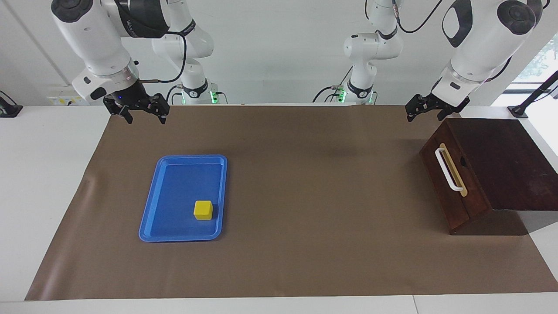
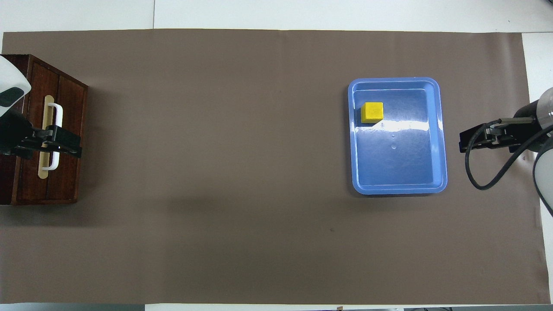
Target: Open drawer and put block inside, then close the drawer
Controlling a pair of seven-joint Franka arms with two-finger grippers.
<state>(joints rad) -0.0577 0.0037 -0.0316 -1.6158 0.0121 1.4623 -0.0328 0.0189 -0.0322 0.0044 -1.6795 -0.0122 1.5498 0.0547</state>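
Drawer closed; block in tray; left claw, right claw both released, aloft

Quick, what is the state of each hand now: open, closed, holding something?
Left hand: open, holding nothing, in the air near the drawer.
Right hand: open, holding nothing, in the air.

A white tabletop fills the room's middle, most of it covered by a wide brown paper sheet with a slight crease toward one end. A plain white wall rises at the tabletop's edge. A window at one corner lets in daylight, with green leaves outside. Even, soft light falls over everything, leaving faint shadows on the sheet.
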